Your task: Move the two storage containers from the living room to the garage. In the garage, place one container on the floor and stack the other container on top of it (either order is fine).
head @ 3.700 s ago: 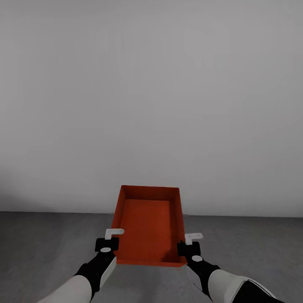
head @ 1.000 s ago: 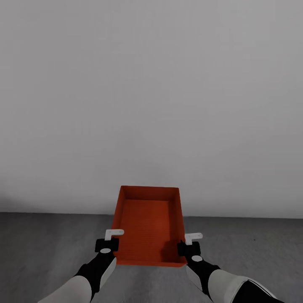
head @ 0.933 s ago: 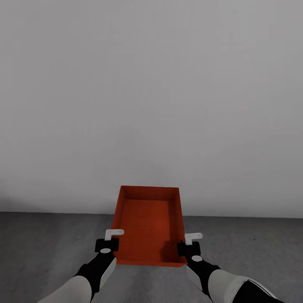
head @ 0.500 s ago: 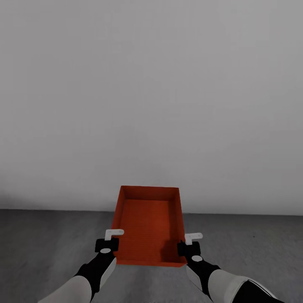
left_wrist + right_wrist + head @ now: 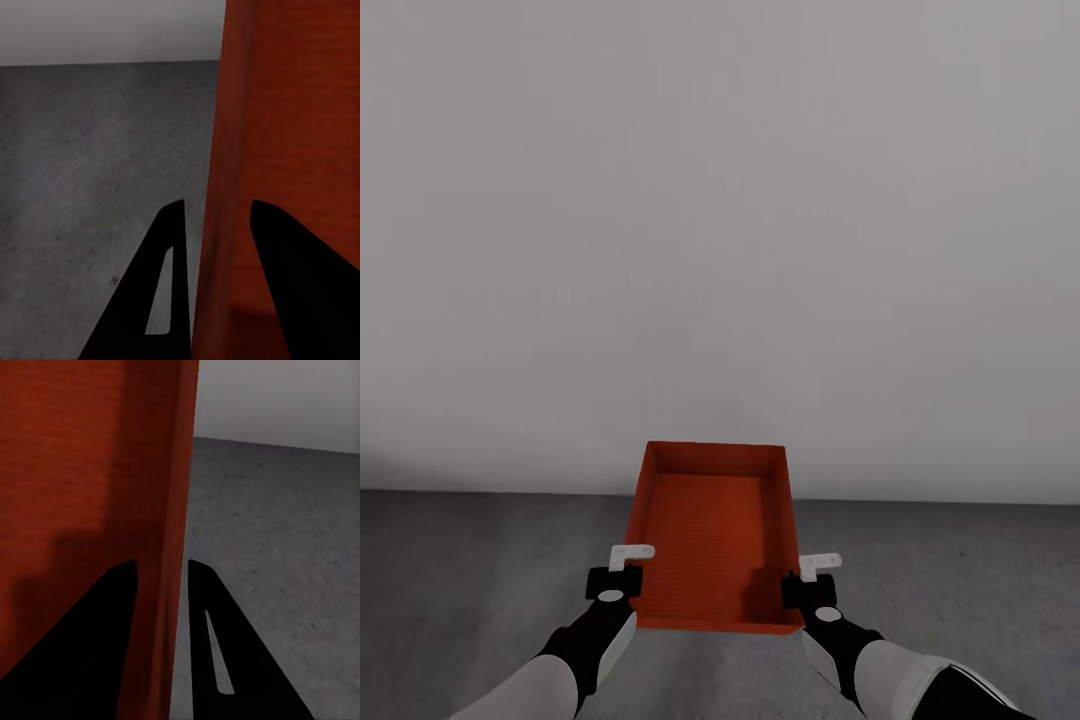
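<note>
Since 3.7 s ago the wall-floor line has slid slightly up in the head view, so the camera shifted; storage container (image 5: 712,540) and both grippers sit unchanged relative to it. Left gripper (image 5: 214,225) has its jaws closed over the container's left wall, one finger inside, one outside, and right gripper (image 5: 161,577) pinches the right wall likewise, carrying it above the grey concrete floor (image 5: 480,560). Container is empty, open top up; bare floor on both sides, plain white wall (image 5: 720,220) ahead.
</note>
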### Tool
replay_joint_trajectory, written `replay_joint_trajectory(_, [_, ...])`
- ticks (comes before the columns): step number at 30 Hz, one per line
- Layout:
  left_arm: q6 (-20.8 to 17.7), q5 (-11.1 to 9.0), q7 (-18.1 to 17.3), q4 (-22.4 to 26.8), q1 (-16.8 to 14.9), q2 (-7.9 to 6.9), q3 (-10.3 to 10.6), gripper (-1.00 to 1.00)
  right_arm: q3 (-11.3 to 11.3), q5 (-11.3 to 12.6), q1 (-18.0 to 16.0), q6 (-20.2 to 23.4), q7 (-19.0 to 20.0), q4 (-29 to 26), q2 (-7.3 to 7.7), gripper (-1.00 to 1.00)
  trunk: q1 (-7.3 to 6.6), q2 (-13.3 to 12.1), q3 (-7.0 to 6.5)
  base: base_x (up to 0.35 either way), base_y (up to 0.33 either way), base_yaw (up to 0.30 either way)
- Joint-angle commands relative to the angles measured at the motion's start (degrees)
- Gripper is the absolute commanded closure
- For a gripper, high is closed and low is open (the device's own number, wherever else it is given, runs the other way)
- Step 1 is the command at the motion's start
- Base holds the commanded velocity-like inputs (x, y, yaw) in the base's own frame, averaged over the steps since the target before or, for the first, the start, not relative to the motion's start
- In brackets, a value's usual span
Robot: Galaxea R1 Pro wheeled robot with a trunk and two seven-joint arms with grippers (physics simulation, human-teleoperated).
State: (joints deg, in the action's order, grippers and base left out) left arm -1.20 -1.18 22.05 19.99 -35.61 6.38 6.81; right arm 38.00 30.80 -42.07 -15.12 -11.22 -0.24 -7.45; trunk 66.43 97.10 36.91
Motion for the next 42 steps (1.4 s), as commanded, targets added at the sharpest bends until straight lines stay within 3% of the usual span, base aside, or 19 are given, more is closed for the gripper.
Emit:
replay_joint_trajectory(1, [-0.12,-3.65,0.54,1.97,-0.07,0.62,-1.24,1.00,-0.91,1.46,-0.03,-0.44,-1.61,0.15,-0.02,1.00,-0.01,0.03,0.15,0.000,0.000,0.000])
replay_joint_trajectory(42, [-0.12,-3.64,0.54,1.97,-0.07,0.62,-1.25,1.00,-0.91,1.47,-0.03,-0.44,-1.61,0.15,-0.02,1.00,-0.01,0.03,4.00,0.000,0.000,0.000])
